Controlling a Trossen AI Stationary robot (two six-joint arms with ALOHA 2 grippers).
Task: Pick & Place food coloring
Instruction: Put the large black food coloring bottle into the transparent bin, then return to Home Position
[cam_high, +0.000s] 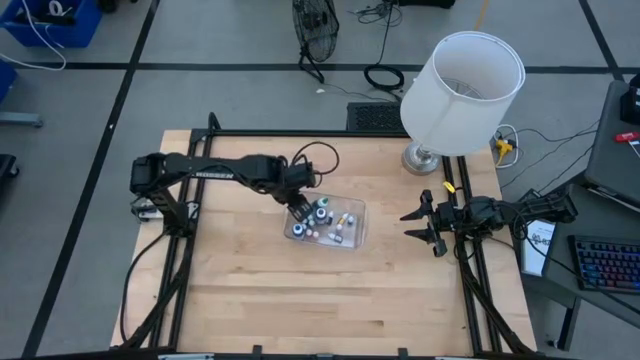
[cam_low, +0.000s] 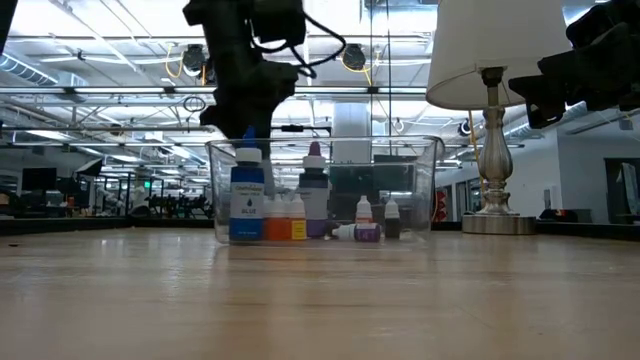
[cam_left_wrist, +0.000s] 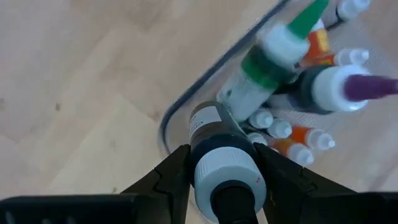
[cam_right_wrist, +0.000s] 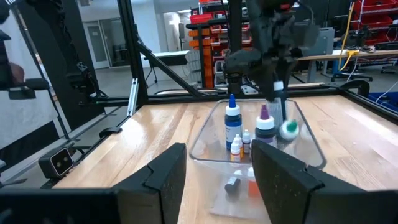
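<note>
Fingers of my left gripper (cam_left_wrist: 225, 177) clamp a dark-bodied food coloring bottle (cam_left_wrist: 221, 158) over the clear tub (cam_high: 355, 232) at its left end. Other bottles sit inside. My right gripper (cam_high: 420, 226) waits, jaws apart, empty, at the table's right edge.

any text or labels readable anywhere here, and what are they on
Left arm: white lettering along the link, too small to read.
Blue-label bottle in the clear tub: printed label, too blurred to read.
Bottle in the left gripper: no readable text.
Nothing else is legible.
</note>
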